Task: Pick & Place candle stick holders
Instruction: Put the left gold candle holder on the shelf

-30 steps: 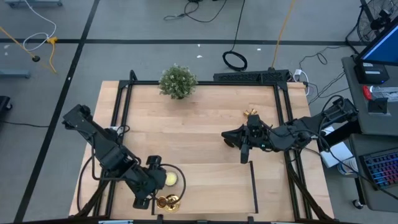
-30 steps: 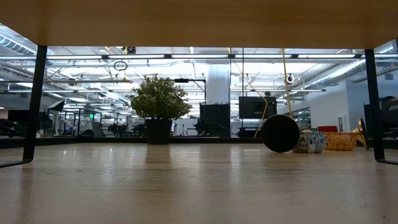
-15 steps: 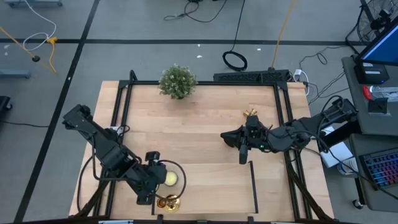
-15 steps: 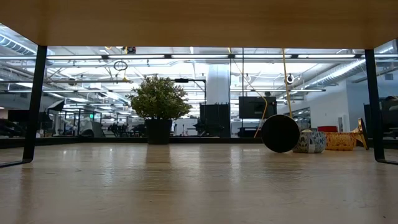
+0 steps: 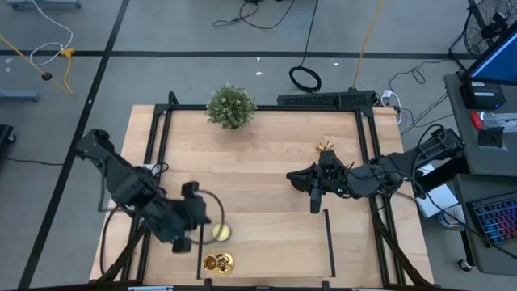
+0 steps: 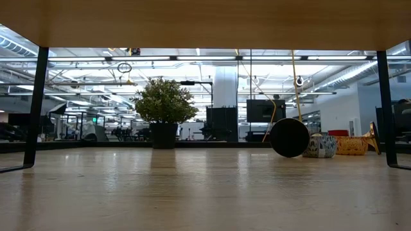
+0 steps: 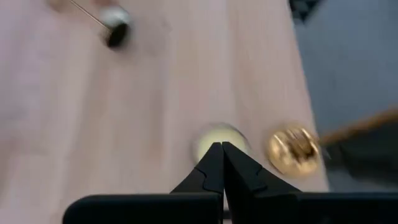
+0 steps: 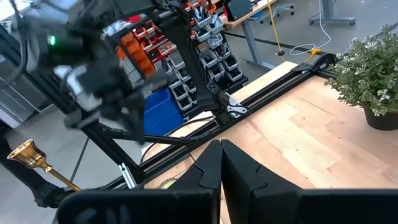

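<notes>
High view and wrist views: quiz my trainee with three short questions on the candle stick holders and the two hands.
1. True or false: the left hand is shut with nothing between its fingers.
2. Short answer: which hand is nearer the candle stick holder at the table's near edge?
3. Pick one: what lies closest to the right hand?
A. the potted plant
B. the candle stick holder by the right arm
C. the candle stick holder at the table's near edge

Key: 1 true; 2 the left hand; 3 B.
</notes>
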Available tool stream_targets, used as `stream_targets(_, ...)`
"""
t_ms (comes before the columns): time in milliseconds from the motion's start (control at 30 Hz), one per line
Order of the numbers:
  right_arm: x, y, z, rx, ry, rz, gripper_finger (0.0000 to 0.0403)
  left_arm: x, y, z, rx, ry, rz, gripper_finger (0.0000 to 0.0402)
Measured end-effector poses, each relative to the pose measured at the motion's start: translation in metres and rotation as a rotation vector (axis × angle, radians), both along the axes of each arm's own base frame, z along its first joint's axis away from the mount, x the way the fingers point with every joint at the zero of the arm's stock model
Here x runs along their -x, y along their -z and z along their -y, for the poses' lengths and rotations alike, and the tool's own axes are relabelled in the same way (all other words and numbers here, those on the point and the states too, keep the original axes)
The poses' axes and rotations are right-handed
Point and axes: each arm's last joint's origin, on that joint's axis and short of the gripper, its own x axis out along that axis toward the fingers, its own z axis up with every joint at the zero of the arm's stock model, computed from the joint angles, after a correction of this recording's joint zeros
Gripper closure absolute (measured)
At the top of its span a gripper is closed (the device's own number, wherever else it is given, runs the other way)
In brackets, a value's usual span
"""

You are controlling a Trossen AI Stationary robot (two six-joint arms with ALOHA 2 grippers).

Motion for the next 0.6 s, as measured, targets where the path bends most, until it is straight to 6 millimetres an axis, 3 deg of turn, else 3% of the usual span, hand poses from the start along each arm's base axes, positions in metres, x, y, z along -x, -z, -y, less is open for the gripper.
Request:
stream_targets(333, -0.002, 0.003, 0.010, 0.057, 0.098, -0.032, 0.0403, 0.022, -0.033, -0.044, -0.050, -0.204, 0.205, 0.0401)
stream_targets(600, -0.006, 0.017, 0.044, 0.029, 0.245, -0.163, 0.0403, 0.014, -0.035, -0.065, -0.097, -0.267, 0.207, 0.0401)
